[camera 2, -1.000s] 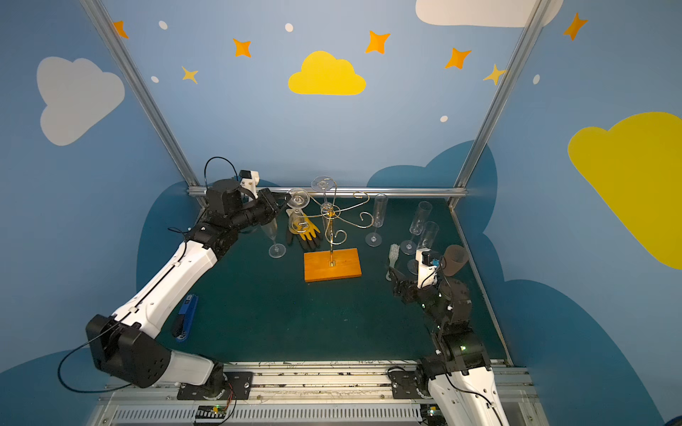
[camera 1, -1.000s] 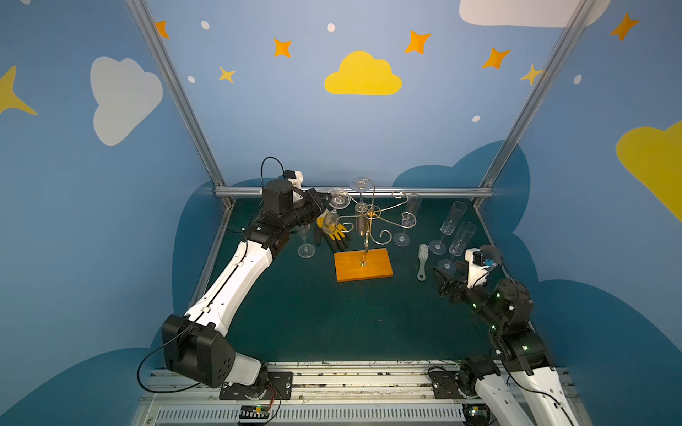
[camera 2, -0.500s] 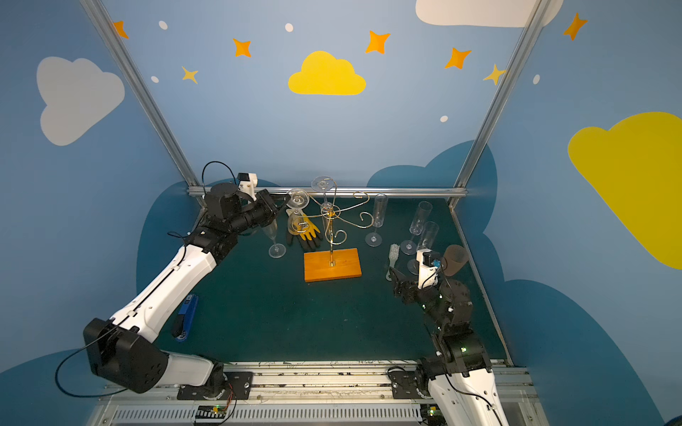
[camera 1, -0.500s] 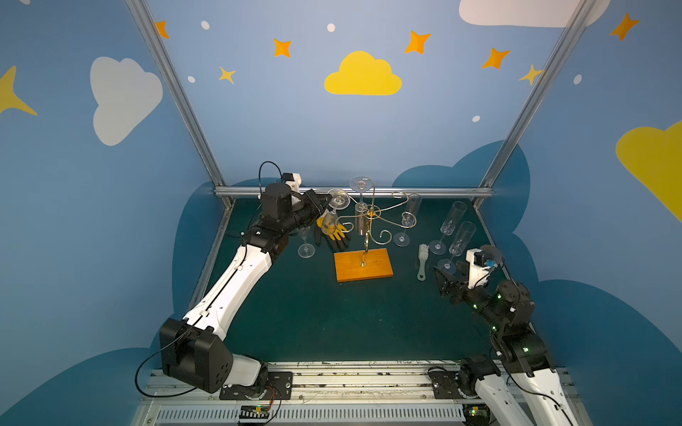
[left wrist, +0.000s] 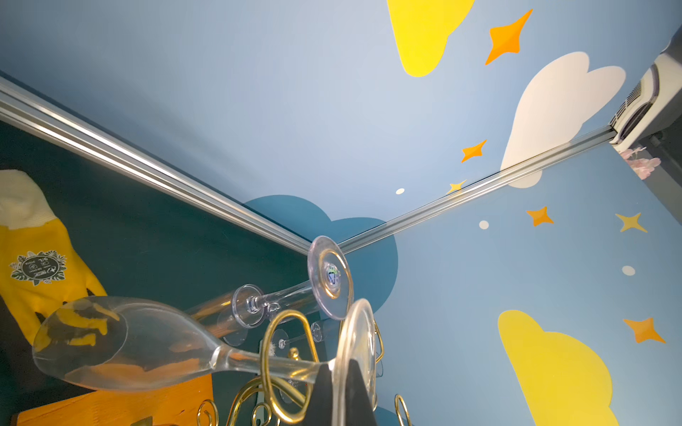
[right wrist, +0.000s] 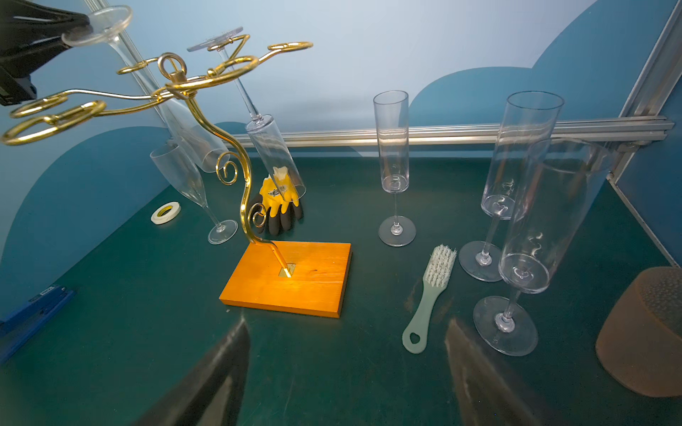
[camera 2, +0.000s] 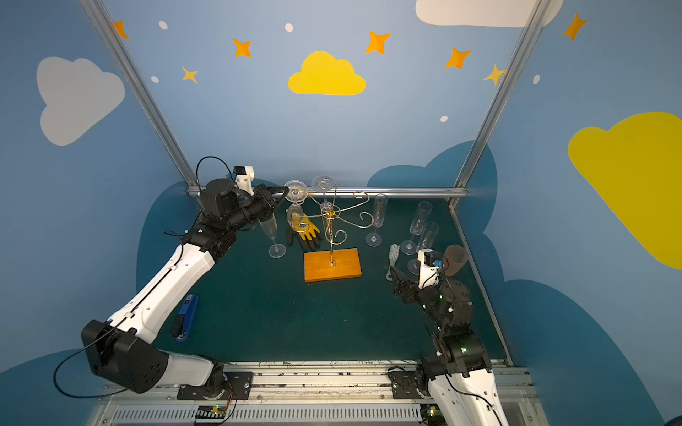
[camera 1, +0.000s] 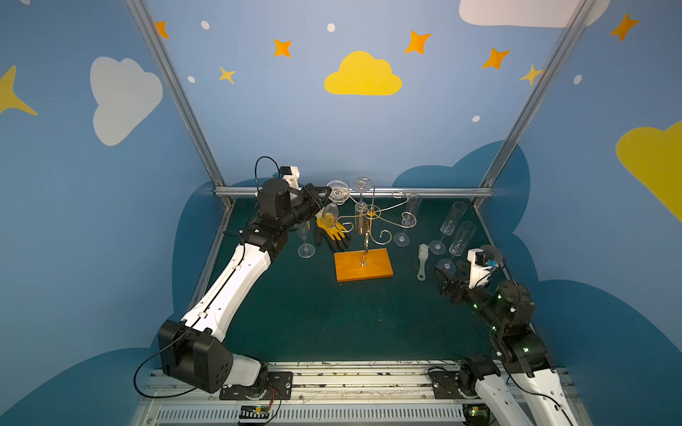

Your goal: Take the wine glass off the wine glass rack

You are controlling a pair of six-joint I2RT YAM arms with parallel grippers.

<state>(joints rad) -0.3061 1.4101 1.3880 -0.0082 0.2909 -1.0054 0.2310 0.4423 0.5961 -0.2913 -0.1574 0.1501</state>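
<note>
Gripping the wine glass (left wrist: 121, 343) by its foot, left tool (camera 1: 328, 193) barely shifted leftward; right tool (camera 1: 448, 272) released, unmoved.

Green tabletop (camera 1: 313, 317) bears wine glass rack (camera 1: 376, 269), glove (camera 1: 332, 234), brush (camera 1: 423, 261) and standing flutes (right wrist: 393, 147).

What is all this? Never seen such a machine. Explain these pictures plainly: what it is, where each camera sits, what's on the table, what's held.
Two robot arms work at a green table. Two pictures look down from overhead; two come from cameras on the arms' wrists. On the table: a wine glass rack on an orange base, four flutes, a glove, a brush and a tape roll. The left fingers are shut on the foot of a wine glass hanging upside down, its stem in a rack loop. Another glass hangs beside it. The right fingers are open, empty.
</note>
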